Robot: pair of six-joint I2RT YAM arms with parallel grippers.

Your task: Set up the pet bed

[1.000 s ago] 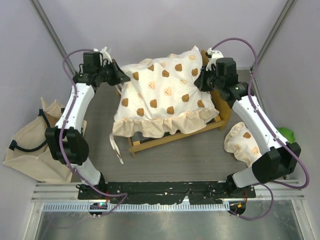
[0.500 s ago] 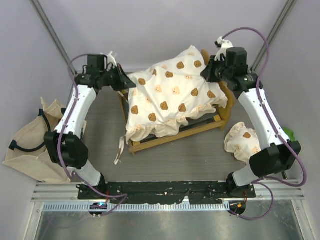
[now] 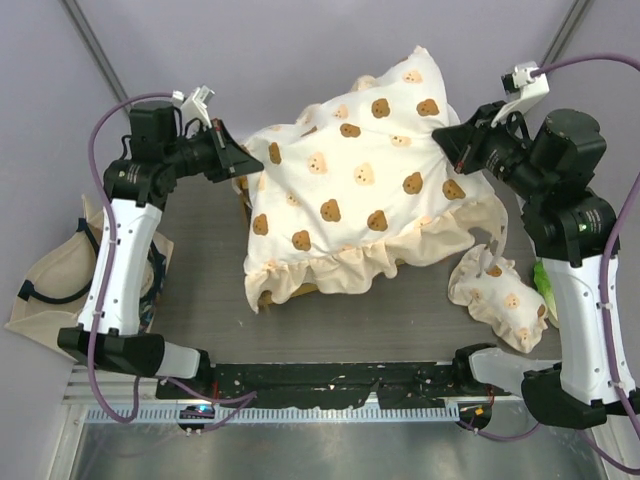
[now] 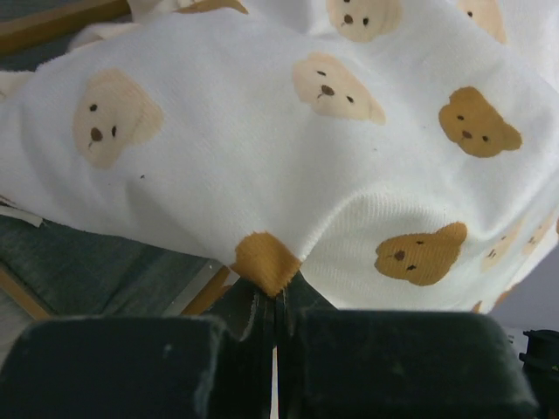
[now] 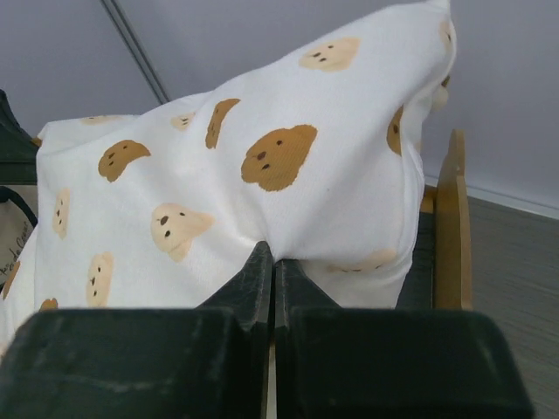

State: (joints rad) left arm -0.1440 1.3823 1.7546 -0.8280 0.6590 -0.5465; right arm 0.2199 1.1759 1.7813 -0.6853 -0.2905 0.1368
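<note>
The cream bear-print cushion [image 3: 360,190] hangs lifted between both grippers, above the light-wood pet bed frame [image 3: 243,202], which it mostly hides. My left gripper [image 3: 244,162] is shut on the cushion's left edge; in the left wrist view [image 4: 276,292] its jaws pinch a brown patch of fabric. My right gripper [image 3: 446,140] is shut on the cushion's right edge; in the right wrist view [image 5: 273,262] its jaws pinch white fabric, with the wooden headboard [image 5: 452,227] to the right. The cushion's frilled hem [image 3: 340,270] droops toward the near side.
A small bear-print pillow [image 3: 495,295] lies on the table at the right, beside a green lettuce toy [image 3: 545,280]. A beige tote bag [image 3: 50,275] with black handles lies at the left. Grey walls close in at the back and sides.
Both arms have risen and spread apart, lifting the cushion higher off the bed frame and stretching it wider. The cushion now covers most of the frame.
</note>
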